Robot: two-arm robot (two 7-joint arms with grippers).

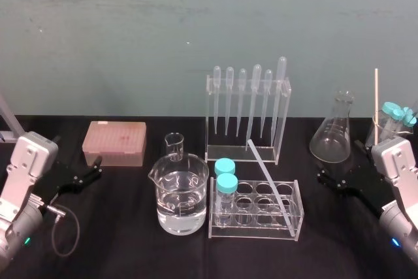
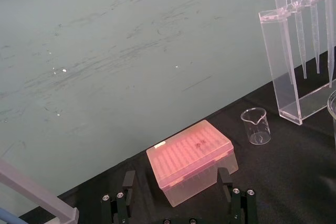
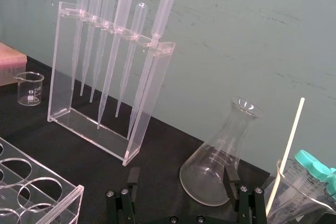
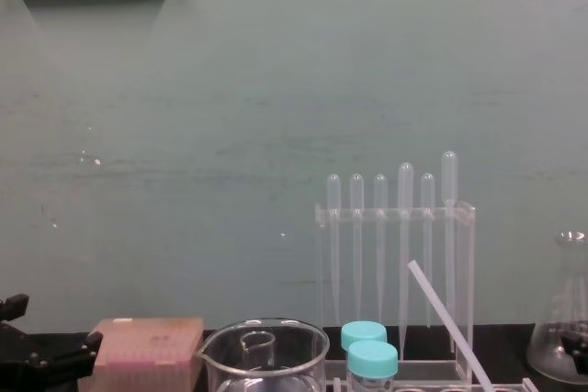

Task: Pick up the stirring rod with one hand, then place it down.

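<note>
We saw the stirring rod [image 1: 268,177] leaning at a slant over the clear tube rack [image 1: 255,233] in the middle of the black desk [image 1: 130,243], with its far end up in front of the pipette stand [image 1: 285,122]. The left hand [image 1: 96,166] was at the left, near the pink box [image 1: 114,143], fingers spread wide and holding nothing. The right hand [image 1: 339,161] was at the right, near the glass flask [image 1: 334,138], spread wide too and holding nothing.

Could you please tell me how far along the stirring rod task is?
Nothing done yet. The long translucent-white stirring rod leans untouched in the clear acrylic tube rack. Nothing in hand: the black left gripper and right gripper sit open at either side. Picking up and placing remain.
</note>
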